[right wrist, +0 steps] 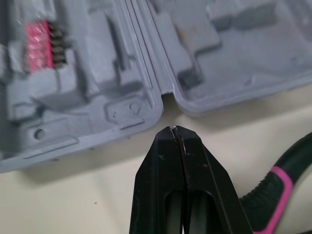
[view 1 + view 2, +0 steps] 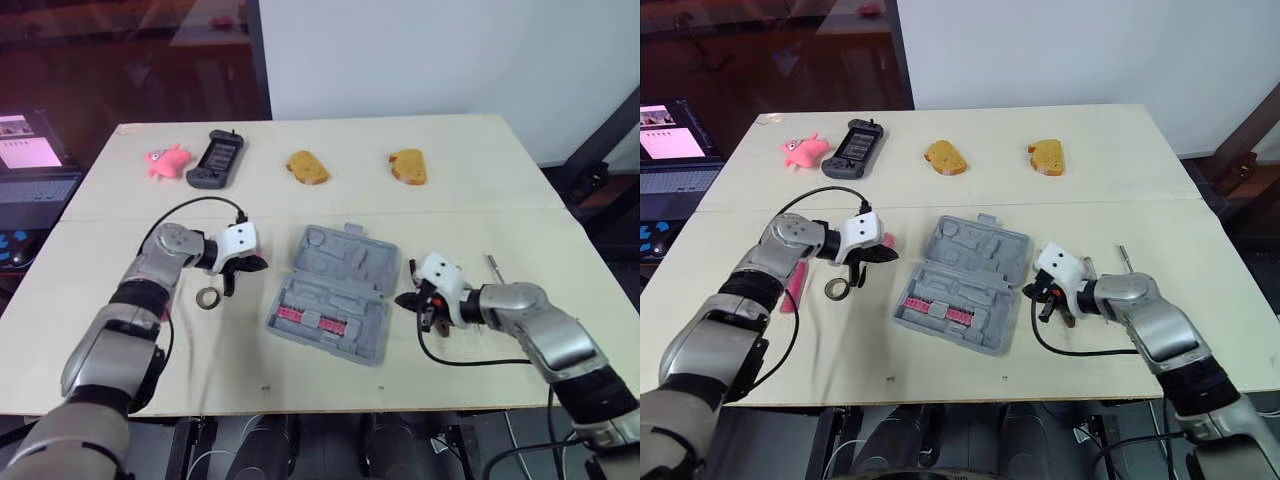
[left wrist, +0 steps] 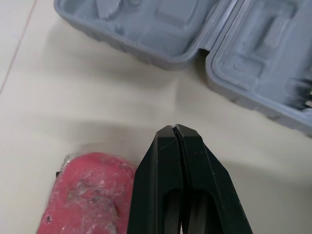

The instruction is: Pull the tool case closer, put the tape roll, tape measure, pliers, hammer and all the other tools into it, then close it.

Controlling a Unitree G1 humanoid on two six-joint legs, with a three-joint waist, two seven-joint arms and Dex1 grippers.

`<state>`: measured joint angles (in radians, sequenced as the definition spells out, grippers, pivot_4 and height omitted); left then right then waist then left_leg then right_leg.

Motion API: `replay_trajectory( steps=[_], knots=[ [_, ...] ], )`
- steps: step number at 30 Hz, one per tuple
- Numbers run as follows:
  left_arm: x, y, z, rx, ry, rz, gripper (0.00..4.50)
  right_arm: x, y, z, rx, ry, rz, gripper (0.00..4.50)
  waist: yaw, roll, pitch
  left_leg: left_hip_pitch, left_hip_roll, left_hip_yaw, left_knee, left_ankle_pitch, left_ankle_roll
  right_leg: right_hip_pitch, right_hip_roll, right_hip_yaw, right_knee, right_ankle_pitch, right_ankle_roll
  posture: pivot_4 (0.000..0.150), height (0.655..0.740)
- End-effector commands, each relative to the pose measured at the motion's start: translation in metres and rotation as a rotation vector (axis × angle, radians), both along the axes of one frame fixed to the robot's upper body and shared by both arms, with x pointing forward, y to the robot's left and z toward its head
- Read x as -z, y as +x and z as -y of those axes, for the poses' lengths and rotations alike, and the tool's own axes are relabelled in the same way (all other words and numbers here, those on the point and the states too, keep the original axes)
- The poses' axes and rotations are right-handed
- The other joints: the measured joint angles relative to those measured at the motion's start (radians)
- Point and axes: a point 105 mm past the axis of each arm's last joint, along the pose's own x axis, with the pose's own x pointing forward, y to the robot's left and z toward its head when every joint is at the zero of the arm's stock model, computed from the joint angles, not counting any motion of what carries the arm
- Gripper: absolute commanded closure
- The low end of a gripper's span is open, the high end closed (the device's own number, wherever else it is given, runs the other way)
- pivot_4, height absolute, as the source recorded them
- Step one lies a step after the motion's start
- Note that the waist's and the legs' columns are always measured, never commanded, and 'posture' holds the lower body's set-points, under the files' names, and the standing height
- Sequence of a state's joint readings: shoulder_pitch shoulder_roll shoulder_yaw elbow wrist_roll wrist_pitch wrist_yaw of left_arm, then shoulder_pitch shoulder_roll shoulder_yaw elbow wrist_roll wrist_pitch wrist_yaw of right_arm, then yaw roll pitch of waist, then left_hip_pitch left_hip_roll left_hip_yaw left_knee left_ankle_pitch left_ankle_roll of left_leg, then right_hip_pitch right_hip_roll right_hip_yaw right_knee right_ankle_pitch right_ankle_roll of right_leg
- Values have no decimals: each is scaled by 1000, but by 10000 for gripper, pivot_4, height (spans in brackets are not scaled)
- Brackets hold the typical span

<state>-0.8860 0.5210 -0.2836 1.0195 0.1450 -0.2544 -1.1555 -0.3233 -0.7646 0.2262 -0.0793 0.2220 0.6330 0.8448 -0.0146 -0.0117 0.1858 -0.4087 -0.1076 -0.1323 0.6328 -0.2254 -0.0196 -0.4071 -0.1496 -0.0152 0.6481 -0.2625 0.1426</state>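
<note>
The grey tool case [image 2: 335, 292] lies open in the middle of the table, with a pink bit holder [image 2: 310, 318] in its near half. My left gripper [image 2: 260, 264] is shut and holds nothing, just left of the case. A red-pink tool [image 3: 90, 192] lies right beside its fingers. The tape roll [image 2: 208, 298] lies flat just below that wrist. My right gripper [image 2: 403, 299] is shut and empty at the case's right edge, near the hinge [image 1: 165, 95]. A black and pink handle [image 1: 275, 195] lies beside it. A thin metal shaft [image 2: 494, 265] lies behind the right wrist.
Along the far side lie a pink toy [image 2: 167, 160], a black handheld device [image 2: 215, 158] and two bread pieces [image 2: 307, 167] [image 2: 408, 166]. A laptop [image 2: 30, 170] stands off the table's left edge. Another pink handle [image 2: 795, 290] pokes out under my left forearm.
</note>
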Motion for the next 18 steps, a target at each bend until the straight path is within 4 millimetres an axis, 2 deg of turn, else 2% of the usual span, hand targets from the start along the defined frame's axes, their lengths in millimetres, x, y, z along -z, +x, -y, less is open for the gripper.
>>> replay_trajectory(
  steps=[1,7,18],
  knots=[
    [-2,6,3,0,20,23,45000,-5,8,-3,-5,-11,26,44783,1,0,0,0,0,0,0,0,0,0,0,0,0,0,0,1500,7400],
    [3,10,11,-21,14,27,45000,0,11,-8,-21,-12,12,44783,0,-1,1,0,0,0,1,0,0,0,0,0,2,0,0,1500,7400],
    [10,4,53,59,-73,1,45000,1,17,-20,-33,13,15,44783,1,-2,1,0,0,-1,1,0,0,0,0,0,2,0,0,1500,7400]
  ],
)
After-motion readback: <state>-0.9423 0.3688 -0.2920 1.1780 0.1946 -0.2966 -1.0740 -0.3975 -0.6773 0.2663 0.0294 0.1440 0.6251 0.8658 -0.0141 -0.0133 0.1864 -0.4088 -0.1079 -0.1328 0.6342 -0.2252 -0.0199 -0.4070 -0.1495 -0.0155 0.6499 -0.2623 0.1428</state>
